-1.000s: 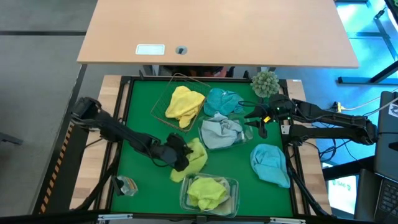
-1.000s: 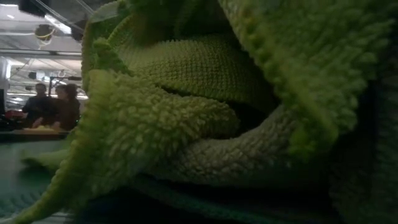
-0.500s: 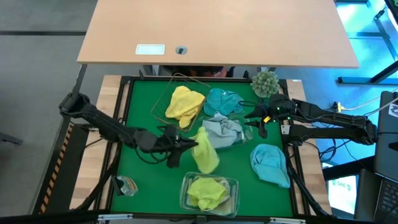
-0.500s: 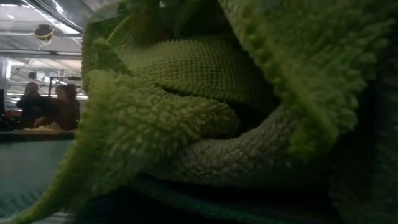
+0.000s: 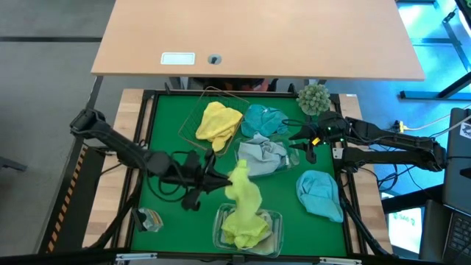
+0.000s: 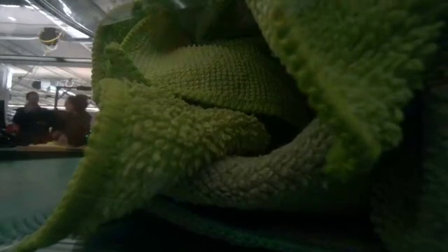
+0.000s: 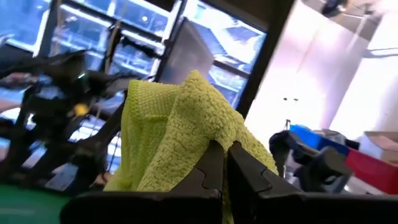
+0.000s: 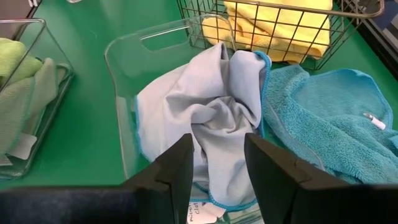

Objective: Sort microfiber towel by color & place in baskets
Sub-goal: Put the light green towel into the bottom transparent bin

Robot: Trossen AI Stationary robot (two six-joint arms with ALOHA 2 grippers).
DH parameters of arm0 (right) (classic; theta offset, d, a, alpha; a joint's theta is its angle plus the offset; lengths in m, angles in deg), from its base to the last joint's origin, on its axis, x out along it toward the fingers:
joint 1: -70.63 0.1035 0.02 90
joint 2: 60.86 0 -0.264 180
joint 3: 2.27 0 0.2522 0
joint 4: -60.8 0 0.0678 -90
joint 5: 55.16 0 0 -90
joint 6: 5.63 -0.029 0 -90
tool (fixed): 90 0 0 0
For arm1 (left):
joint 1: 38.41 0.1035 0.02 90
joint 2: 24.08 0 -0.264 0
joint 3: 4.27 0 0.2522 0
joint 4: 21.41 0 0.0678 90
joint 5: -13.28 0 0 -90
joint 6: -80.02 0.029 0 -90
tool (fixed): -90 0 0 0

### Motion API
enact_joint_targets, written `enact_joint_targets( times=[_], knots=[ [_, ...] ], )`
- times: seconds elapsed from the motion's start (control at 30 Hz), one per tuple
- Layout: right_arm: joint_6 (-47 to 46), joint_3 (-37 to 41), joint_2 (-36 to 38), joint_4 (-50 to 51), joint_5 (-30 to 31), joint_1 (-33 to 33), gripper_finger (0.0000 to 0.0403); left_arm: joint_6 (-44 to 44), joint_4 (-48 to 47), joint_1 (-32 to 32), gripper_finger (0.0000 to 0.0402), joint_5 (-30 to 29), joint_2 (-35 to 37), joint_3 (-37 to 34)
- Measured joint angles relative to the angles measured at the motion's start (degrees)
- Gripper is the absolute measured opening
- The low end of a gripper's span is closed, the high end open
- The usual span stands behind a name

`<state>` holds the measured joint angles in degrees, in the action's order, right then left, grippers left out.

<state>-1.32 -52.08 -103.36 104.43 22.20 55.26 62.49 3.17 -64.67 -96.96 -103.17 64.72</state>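
Note:
In the high view my left gripper [image 5: 223,179] is near the table's middle, shut on a lime green microfiber towel [image 5: 243,188]. That towel reaches down to a clear tub [image 5: 274,218] at the near edge, where another lime towel [image 5: 243,230] lies; this one fills the low view [image 6: 231,140]. My right gripper [image 5: 296,140] hangs open over a second clear tub [image 8: 121,46] holding a pale blue-grey towel [image 8: 205,118]. A yellow towel [image 5: 218,121] lies in the wire basket [image 5: 193,118]. One teal towel [image 5: 263,118] rests next to it, and another [image 5: 320,193] lies on the table's right. My left gripper pinches a bunched fold at the lime towel's upper end [image 7: 208,134] between its two fingers [image 7: 208,165]. The fingers come level from the table's left. The towel hangs below them, and its lower end [image 5: 246,213] rests on the lime towel in the near tub.
A grey-green fuzzy ball plant [image 5: 314,98] stands at the far right corner. A small wrapped object [image 5: 149,218] lies near the table's near left corner. Bare green mat [image 5: 169,132] shows on the left. People stand in the room beyond [image 6: 49,119].
My left gripper has raised the lime towel off the mat and carried it a little toward the right and near edge. The towel lay crumpled on the table a second ago; it now hangs from the fingers with its lower end in the near tub.

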Motion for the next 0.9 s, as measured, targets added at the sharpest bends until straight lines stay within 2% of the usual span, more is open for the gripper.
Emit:
enact_joint_targets(
  times=[0.27,0.9],
  knots=[
    [0.0,0.0,0.0,0.0,0.0,0.0,0.0145,3.2,-6.1,-4.2,0.0,-3.6,-1.8,5.7],
    [0.0,0.0,0.0,0.0,0.0,0.0,0.0145,1.2,-6.6,-7.4,0.0,-2.8,-17.5,14.5]
  ],
)
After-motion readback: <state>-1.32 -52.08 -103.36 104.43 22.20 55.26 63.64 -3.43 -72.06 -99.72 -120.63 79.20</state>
